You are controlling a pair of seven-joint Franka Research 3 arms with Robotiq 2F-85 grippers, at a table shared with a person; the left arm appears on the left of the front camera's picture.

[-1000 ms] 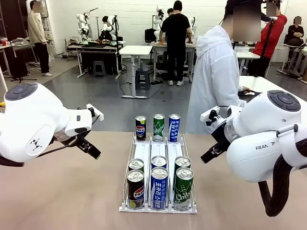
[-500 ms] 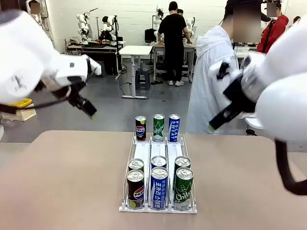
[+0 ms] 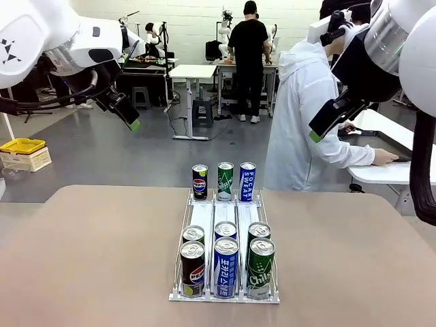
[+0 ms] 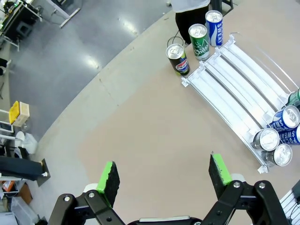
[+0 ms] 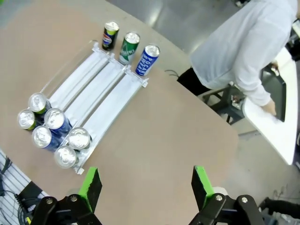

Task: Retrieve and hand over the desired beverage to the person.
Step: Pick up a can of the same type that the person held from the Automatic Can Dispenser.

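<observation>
A white wire rack [image 3: 225,218] holds several cans in three lanes: Pepsi [image 3: 193,269], Pocari Sweat [image 3: 225,267] and Chilsung [image 3: 260,268] at the near end. Three more cans stand beyond its far end: Pepsi [image 3: 199,181], Chilsung [image 3: 225,180], Pocari Sweat [image 3: 247,181]. Nothing marks one out as the desired beverage. The person [image 3: 306,116] in a white hooded jacket stands behind the table, turned toward a side table. My left gripper [image 3: 129,119] [image 4: 164,173] and right gripper [image 3: 320,129] [image 5: 146,183] hang high above the table, both open with nothing between their fingers.
Bare tan tabletop [image 3: 88,259] lies on both sides of the rack. A white side table [image 3: 388,170] stands at the right, where the person's hand rests. A yellow bin [image 3: 22,146] sits on a box at the left. Other people and tables are far behind.
Both arms have risen from low beside the rack to high above the table. The person has leaned toward the side table at the right. The cans have not moved.
</observation>
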